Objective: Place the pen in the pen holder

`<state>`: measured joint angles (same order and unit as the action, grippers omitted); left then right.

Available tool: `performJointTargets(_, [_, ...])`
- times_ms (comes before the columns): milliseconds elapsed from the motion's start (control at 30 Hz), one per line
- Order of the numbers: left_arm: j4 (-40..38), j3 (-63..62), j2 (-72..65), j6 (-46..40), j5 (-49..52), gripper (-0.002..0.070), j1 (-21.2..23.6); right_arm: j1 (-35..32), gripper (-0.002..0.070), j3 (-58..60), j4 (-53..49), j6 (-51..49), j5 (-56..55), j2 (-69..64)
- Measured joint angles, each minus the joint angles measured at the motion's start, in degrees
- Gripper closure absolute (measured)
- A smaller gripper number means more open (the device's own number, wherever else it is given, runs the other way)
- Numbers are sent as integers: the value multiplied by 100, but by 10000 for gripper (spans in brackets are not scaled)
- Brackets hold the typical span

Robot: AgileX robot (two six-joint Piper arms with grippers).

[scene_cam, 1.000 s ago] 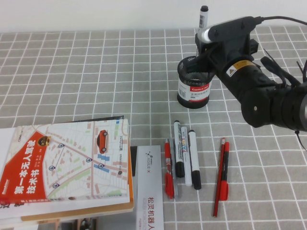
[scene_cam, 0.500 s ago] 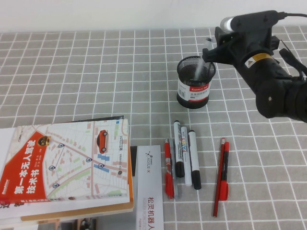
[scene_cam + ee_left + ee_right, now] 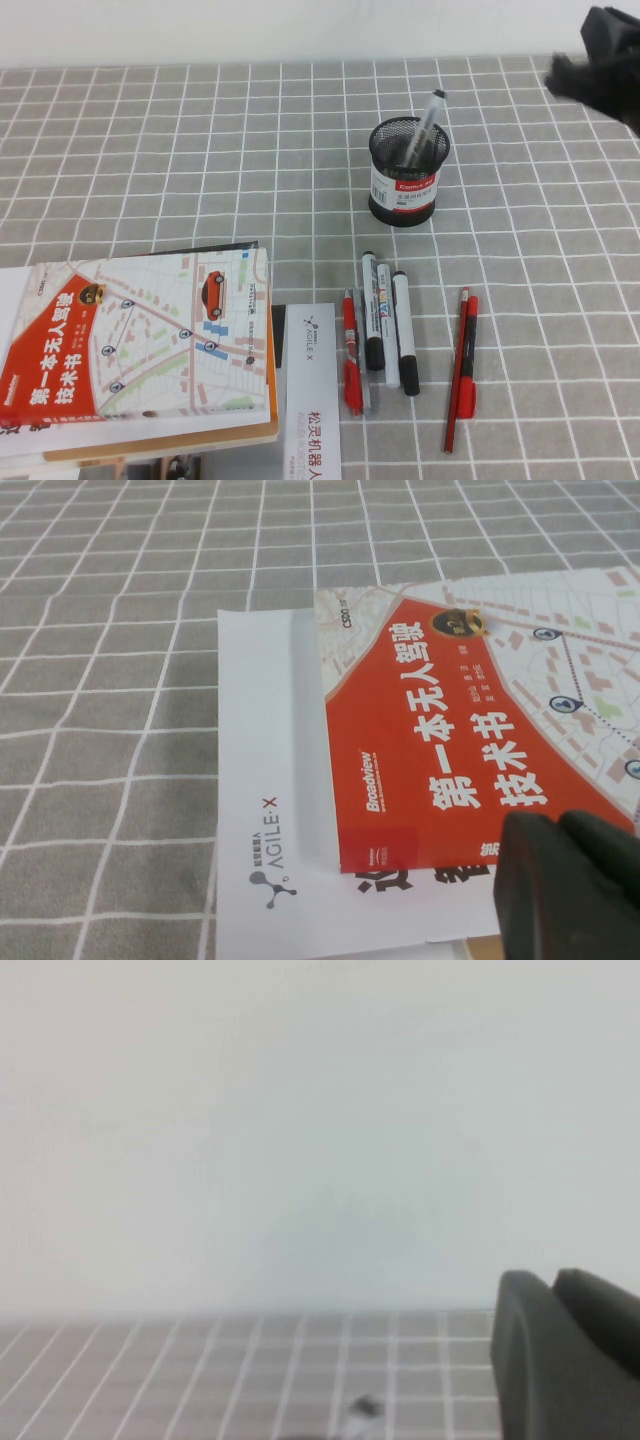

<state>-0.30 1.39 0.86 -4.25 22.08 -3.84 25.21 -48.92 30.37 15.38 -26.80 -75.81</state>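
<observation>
One pen (image 3: 424,125) leans in the pen holder (image 3: 405,172); light, stiff and slick, best gripped mid-barrel. My right pincer (image 3: 605,60) sits far right, my left pincer (image 3: 570,885) in front of the book (image 3: 470,730); both are clenched.

Right gripper (image 3: 610,60) blurred, edge-cropped

A slim white-barrelled marker with a black cap (image 3: 424,122) leans inside the round black wire-mesh cup (image 3: 404,172); behind and right, the right tool (image 3: 606,62) hangs; the left tool (image 3: 570,885) sits in front of a red-covered book (image 3: 470,750).
</observation>
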Motion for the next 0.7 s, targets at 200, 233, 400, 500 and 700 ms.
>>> performJointTargets(200, [0, 0, 0, 0, 0, 678, 0, 0, 688, 266, -715, -144, 1786, 1337])
performJointTargets(233, [30, 0, 0, 0, 0, 678, 0, 0, 688, 279, -745, -167, 2176, 1595])
performJointTargets(400, [30, 0, 0, 0, 0, 678, 0, 0, 688, 302, -674, -180, 3434, 2233])
performJointTargets(500, [0, 0, 0, 0, 0, 678, 0, 0, 688, 302, -422, -180, 4107, 2535])
performJointTargets(700, [0, 0, 0, 0, 0, 678, 0, 0, 688, 302, 173, -187, 5529, 2731])
